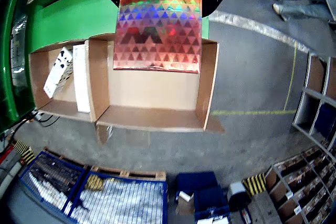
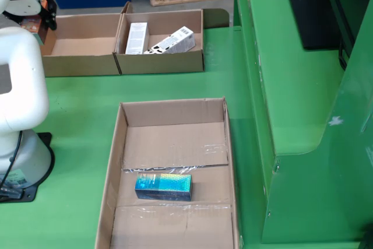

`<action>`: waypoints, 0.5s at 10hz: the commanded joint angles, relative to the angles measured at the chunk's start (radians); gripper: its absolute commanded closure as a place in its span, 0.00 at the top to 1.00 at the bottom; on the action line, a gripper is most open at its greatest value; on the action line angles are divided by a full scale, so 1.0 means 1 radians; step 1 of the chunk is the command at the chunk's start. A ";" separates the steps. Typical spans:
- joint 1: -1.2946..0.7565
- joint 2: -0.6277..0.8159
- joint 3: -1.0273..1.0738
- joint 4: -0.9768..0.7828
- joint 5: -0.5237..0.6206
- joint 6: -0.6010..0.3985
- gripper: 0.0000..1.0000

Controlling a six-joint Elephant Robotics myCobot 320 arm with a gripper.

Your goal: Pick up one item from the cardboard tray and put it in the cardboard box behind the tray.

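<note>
A red-to-rainbow holographic packet [image 1: 159, 22] patterned with small triangles hangs over brown cardboard boxes [image 1: 152, 93] on a bright green counter [image 2: 76, 94], where a white box [image 2: 136, 38], a black-dotted white box [image 2: 172, 41] and a teal iridescent box [image 2: 164, 186] lie.

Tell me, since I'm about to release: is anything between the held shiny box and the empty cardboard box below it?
Nothing visible does. The holographic box hangs over the empty cardboard box, whose floor is bare; the white cartons lie in the neighbouring box.
</note>
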 commanded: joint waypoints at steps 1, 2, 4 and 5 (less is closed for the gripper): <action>-0.711 -0.023 -0.264 0.367 0.244 -0.553 0.00; -0.813 0.006 -0.485 0.537 0.290 -0.645 0.00; -0.846 0.045 -0.631 0.636 0.302 -0.676 0.00; -0.892 0.131 -0.904 0.809 0.326 -0.718 0.00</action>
